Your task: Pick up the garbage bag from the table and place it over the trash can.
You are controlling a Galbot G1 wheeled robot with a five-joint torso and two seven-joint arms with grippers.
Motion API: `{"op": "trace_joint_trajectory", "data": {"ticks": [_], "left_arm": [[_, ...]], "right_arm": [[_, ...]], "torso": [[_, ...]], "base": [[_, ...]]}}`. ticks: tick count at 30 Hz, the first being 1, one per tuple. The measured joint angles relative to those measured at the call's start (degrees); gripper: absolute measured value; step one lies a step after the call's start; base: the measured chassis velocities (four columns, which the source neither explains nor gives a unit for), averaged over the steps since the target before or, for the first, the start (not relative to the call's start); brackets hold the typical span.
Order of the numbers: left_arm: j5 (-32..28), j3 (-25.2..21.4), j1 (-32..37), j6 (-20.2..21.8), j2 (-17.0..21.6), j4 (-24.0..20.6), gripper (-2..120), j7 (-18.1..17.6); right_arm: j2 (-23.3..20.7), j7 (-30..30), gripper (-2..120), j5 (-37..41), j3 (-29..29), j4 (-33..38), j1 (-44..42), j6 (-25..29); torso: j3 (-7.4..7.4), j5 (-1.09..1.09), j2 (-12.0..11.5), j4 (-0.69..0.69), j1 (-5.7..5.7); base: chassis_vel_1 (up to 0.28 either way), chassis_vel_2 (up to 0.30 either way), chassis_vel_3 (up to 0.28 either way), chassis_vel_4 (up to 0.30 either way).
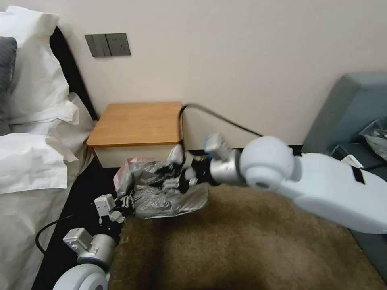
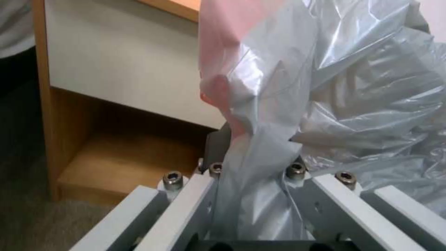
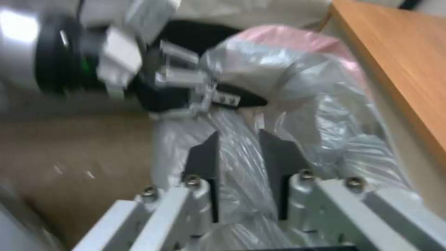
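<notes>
You had both claws on the garbage bag (image 1: 161,189), which hung off the surface (image 1: 135,123) and sat low in front of its white drawer, at about 6 o'clock from the wooden top. The left claw (image 1: 127,201) held the bag's edge at 9 o'clock, the right claw (image 1: 177,177) reached in from 3 o'clock; taking hold from opposite sides like that was, I judge, meant to spread the mouth wide enough to go over the trash can, which I could not make out under the crumpled plastic.

The head view gave you the layout but hid the grips. The left wrist view settled one: a twisted strip of the garbage bag (image 2: 260,195) ran down between the fingers of the left claw (image 2: 253,174), clenched on it, with the pink rim above and the surface's low shelf (image 2: 125,157) behind. The right wrist view showed the dark pads (image 3: 204,164) of the right claw (image 3: 239,157) on either side of a fold of film (image 3: 241,164), not yet pinching it but still closing. It also caught the left claw (image 3: 190,75) across the bag at 11 o'clock, and the wooden top's edge (image 3: 395,66) close by
</notes>
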Motion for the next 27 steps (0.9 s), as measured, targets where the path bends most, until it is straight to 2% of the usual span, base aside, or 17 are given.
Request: {"op": "trace_joint_trajectory", "data": {"ticks": [3,6,11,21,27], "left_arm": [[0.2,-0.27,0.18,0.08,0.07,-0.38,7,-0.01],[0.35,-0.33,0.23,0.1,-0.01,-0.45,7,0.0],[0.65,-0.06,0.15,0.11,-0.45,-0.46,7,0.1],[0.89,0.98,-0.2,0.49,-0.82,-0.95,7,0.11],[1.3,2.11,-0.5,0.61,-1.34,-1.13,7,0.08]], "right_arm": [[1.81,-1.23,7,-6.12,-3.22,-1.5,1.87,0.0],[2.7,-1.32,0,-8.76,-4.54,-2.88,2.56,0.0],[4.03,-1.9,0,-12.67,-6.15,-6.08,3.07,0.03],[7.02,-1.33,0,-14.06,-9.62,-10.84,3.14,0.09],[8.88,1.16,0,-15.66,-12.22,-12.82,3.24,0.13]], "torso": [[0.0,0.0,0.0,0.0,0.0],[0.0,0.0,0.0,0.0,0.0],[0.0,0.0,0.0,-0.01,0.0],[0.0,0.01,0.0,-0.01,0.0],[0.0,0.01,0.0,-0.01,0.0]], "base": [[0.0,0.0,0.0,0.0],[0.0,0.0,0.0,0.0],[0.0,0.0,0.0,0.0],[0.0,0.0,0.0,0.0],[0.0,0.0,0.0,0.0]]}}
